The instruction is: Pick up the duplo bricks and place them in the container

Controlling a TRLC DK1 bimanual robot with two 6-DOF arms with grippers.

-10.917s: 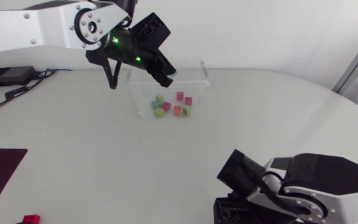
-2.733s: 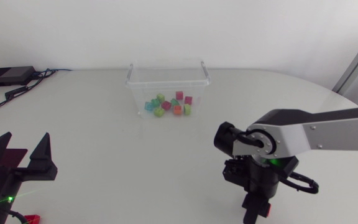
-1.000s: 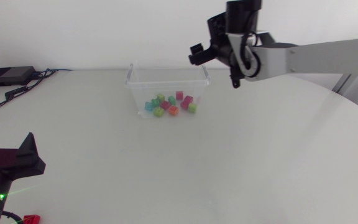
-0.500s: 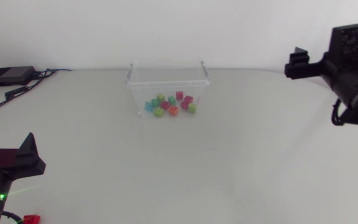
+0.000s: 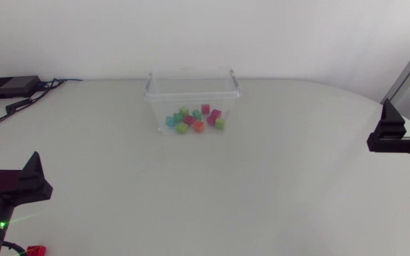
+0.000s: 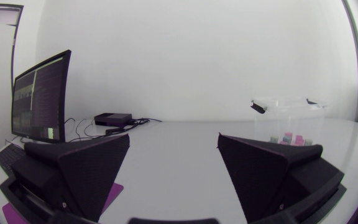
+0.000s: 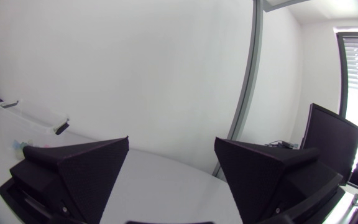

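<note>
Near edge of bench [image 5: 191, 192], red brick [image 5: 34, 250] beside my left gripper [image 6: 173, 140], wide, empty; right gripper [image 7: 171, 142] wide too. Sloppy descent could knock brick off.

A white table [image 5: 262, 185] with a rounded edge fills the frame under soft, even light. A plain white wall [image 5: 276, 35] runs along the top. Upper left sits a black box [image 5: 9, 87] with cables [image 5: 52, 83].
</note>
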